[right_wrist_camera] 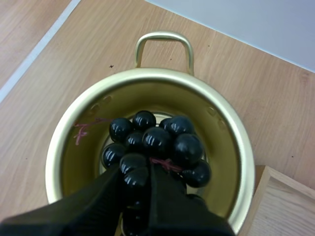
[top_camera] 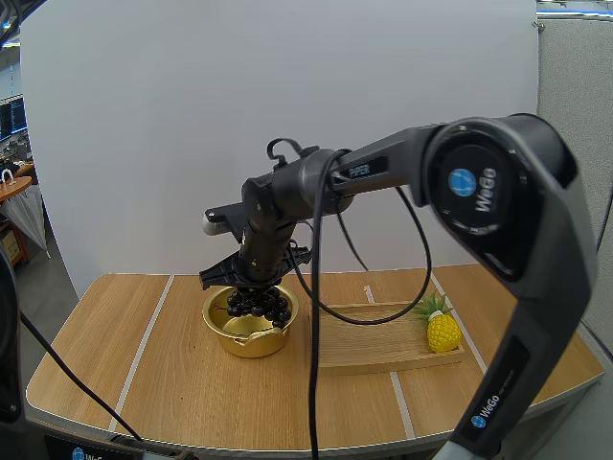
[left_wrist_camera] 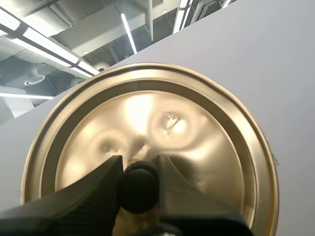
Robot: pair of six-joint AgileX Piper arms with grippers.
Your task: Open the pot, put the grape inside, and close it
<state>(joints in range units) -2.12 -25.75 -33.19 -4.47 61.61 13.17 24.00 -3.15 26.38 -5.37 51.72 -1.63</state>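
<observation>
Right gripper: the right gripper (right_wrist_camera: 137,173) points down over the pot. Its two black fingers pinch the near berries of the bunch, with several berries in a row filling the gap between them.
Grapes: a bunch of glossy black round grapes (right_wrist_camera: 157,141) hangs from those fingers over the middle of the pot's mouth. In the high view the lowest berries sit at about rim level, inside the ring of the rim. I cannot tell whether any berry touches the pot's floor.
Pot: a round gold metal pot (top_camera: 251,337) stands uncovered on the table, just beside the left end of the tray. One looped handle (right_wrist_camera: 164,42) sticks out on the side away from the right gripper (a thin reddish mark shows on the inner wall).
Left gripper: the left gripper (left_wrist_camera: 139,167) is clamped on a round black knob (left_wrist_camera: 139,188), one finger on either side of it.
Lid: a round gold metal lid (left_wrist_camera: 147,118) with a stepped rim is held off the pot by that knob, its knobbed face turned to the gripper.
Tray: a shallow rectangular wooden tray (top_camera: 378,347) lies to the right of the pot.
Pineapple: a small yellow pineapple (top_camera: 442,331) with a green crown sits at the tray's right end.
Table: a light wooden table (top_camera: 115,355) with pale stripes carries the pot and the tray.
</observation>
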